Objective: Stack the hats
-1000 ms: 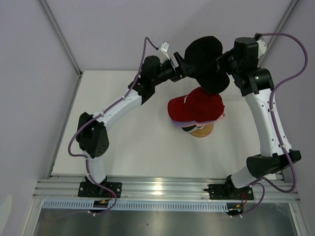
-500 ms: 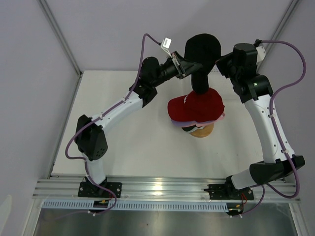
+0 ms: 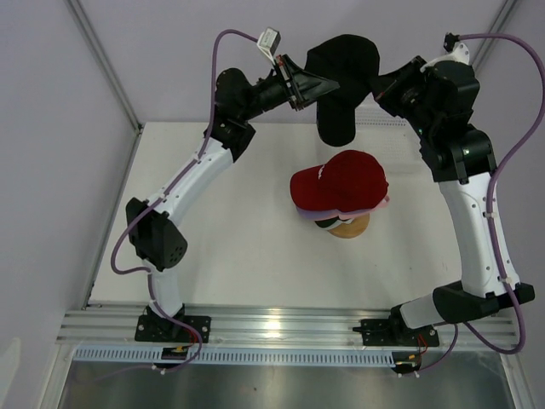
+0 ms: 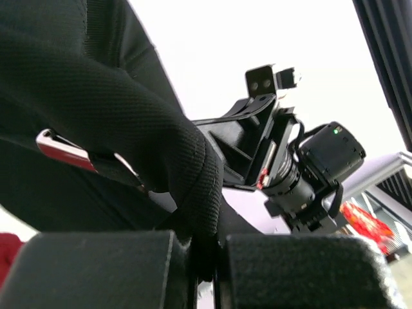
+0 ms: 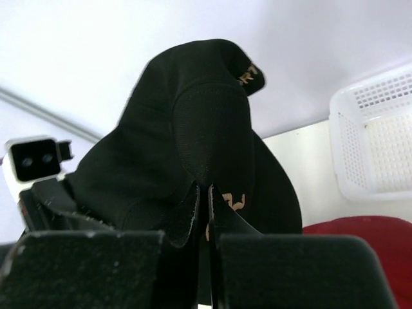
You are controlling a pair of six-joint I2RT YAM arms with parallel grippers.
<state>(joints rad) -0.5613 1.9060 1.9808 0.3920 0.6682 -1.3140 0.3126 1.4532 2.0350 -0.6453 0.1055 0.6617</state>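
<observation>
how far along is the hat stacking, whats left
Mostly done: the red cap tops a pile on the wooden stand, with the edges of other caps showing under it. In hand: the black cap is held up behind the pile, with the left gripper and right gripper both shut on it. Left: lower the black cap onto the red one and let go.

Bright, diffuse light whitens the surface [image 3: 238, 256], leaving only faint soft shadows and a glare patch on the aluminium rail [image 3: 281, 325]. The left wrist background blows out white; up close the end effector pads [image 4: 96, 270] blur, and the black cap [image 5: 212, 129] shows little detail
</observation>
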